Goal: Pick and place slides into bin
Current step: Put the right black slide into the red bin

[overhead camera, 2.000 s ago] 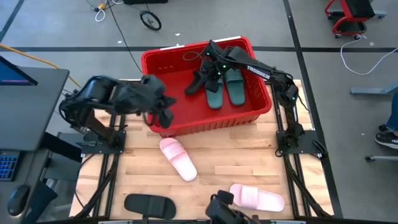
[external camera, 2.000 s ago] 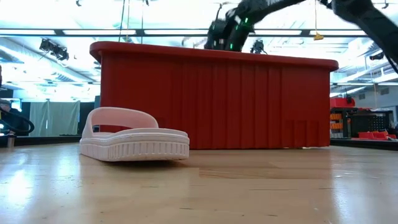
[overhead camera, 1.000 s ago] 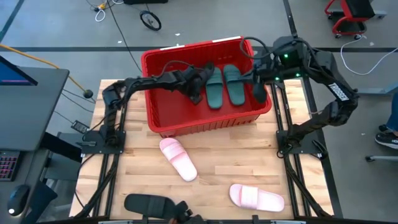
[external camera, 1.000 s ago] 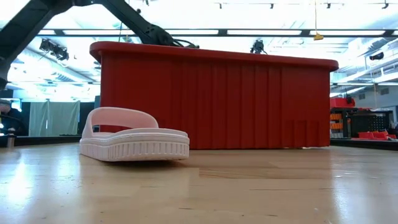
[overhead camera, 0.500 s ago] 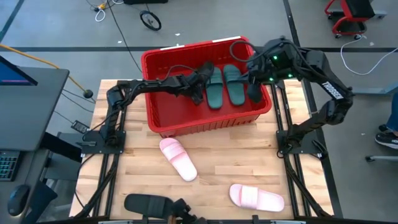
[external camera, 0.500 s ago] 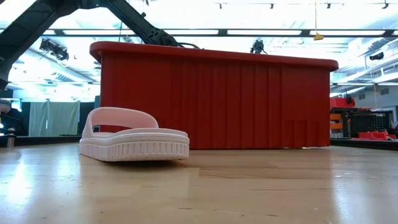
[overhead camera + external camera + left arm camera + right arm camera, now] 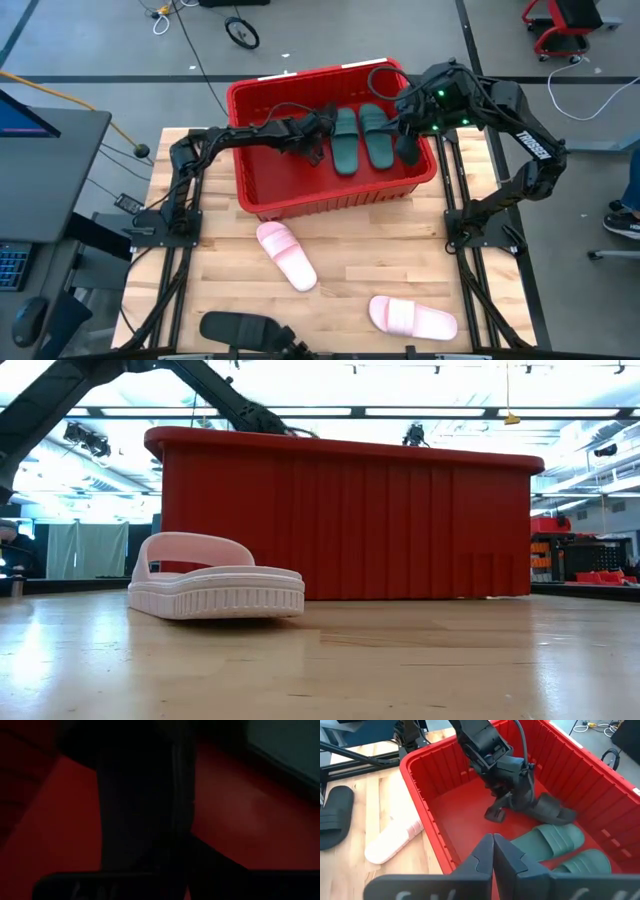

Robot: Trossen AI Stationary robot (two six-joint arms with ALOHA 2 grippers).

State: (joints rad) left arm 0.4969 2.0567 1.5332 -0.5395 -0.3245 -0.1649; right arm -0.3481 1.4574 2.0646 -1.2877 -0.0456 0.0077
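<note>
On the wooden table, the left arm reaches from its base across the rim of the red bin. The left gripper is down inside the bin, pinching a black slide that rests tilted on the bin floor; the right wrist view shows its fingers clamped on the slide's edge. The left wrist view is almost wholly dark, with red bin around a black shape and part of a green slide at the top right.

Just beside that black slide lie two dark green slides side by side, flat on the bin floor, straps up.

Further right, the right gripper hangs over the bin's right edge, near the green pair. In the right wrist view its two fingers are pressed together at the tips with nothing between them.

On the table in front of the bin, one pale pink slide lies at an angle, near the bin's front wall but apart from it. A second pink slide lies near the table's front edge to the right. Another black slide lies at the front edge to the left.
</note>
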